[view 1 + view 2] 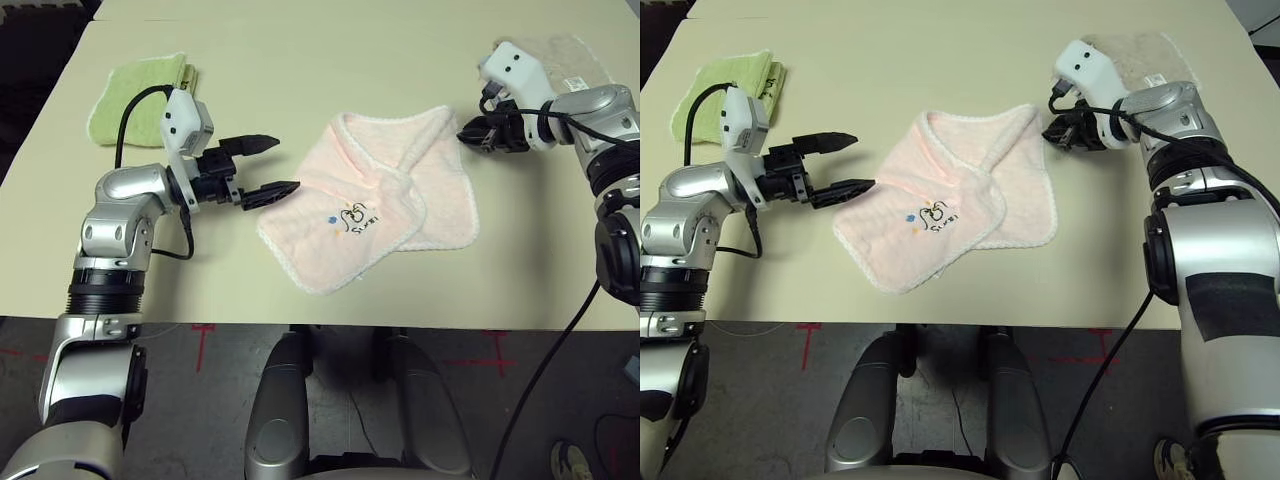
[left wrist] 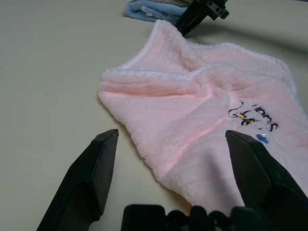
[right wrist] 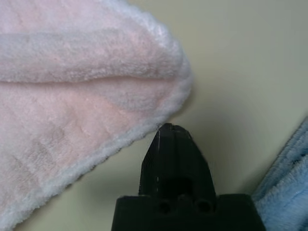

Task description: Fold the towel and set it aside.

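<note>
The pink towel (image 1: 372, 195) lies half-folded mid-desk (image 1: 300, 90). The right gripper (image 1: 470, 135) sits clenched at its far corner, seemingly to pinch it; the left gripper (image 1: 262, 168) waits released beside its left edge.

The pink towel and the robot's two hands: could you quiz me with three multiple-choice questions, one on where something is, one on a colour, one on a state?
1. Where does the pink towel lie?
A. between the two hands
B. on the green towel
C. on the floor

2. What colour is the folded towel at the far left of the table?
A. blue
B. green
C. red

3. How are the left hand's fingers?
A. shut
B. spread open
C. clamped on a cup

Answers:
1 A: the left hand and the right hand flank it.
2 B: it is light green.
3 B: a wide gap shows between the black fingers.
</note>
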Controlling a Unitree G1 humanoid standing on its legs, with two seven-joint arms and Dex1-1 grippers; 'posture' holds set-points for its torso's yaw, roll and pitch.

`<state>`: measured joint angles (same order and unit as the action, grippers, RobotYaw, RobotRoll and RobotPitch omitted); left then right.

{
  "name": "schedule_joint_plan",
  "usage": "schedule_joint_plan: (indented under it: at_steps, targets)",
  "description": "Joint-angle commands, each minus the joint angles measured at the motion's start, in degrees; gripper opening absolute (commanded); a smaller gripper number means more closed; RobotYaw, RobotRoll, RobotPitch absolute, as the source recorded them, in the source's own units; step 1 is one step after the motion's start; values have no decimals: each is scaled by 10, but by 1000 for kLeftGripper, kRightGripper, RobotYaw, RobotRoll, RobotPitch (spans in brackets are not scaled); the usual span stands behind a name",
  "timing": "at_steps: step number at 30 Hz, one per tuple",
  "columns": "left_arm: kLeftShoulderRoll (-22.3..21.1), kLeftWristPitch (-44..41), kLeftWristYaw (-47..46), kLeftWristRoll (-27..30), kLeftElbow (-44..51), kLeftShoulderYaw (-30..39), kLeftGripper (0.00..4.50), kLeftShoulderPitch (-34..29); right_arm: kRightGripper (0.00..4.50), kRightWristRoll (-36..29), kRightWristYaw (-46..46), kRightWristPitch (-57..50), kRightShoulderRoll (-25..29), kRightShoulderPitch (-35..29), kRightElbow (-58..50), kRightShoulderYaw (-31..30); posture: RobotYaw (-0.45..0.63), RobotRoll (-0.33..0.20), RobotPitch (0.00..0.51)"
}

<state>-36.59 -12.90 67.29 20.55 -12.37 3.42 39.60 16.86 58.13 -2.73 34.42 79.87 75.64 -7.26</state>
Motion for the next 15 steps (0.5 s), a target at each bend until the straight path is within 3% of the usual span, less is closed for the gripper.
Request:
schedule_joint_plan:
  at_steps: [1, 7, 15]
  targets:
    - [-4, -1, 0, 1, 12, -4, 4500, -12, 27, -8, 6, -6, -6, -11, 13, 8, 207, 0, 376]
    - [-4, 4, 3, -1, 0, -6, 4500, -5, 27, -65, -13, 18, -10, 4, 2, 69, 182, 0, 360]
    - [5, 19, 6, -11, -38, -15, 4500, 17, 27, -182, 38, 47, -12, 23, -18, 177, 159, 0, 344]
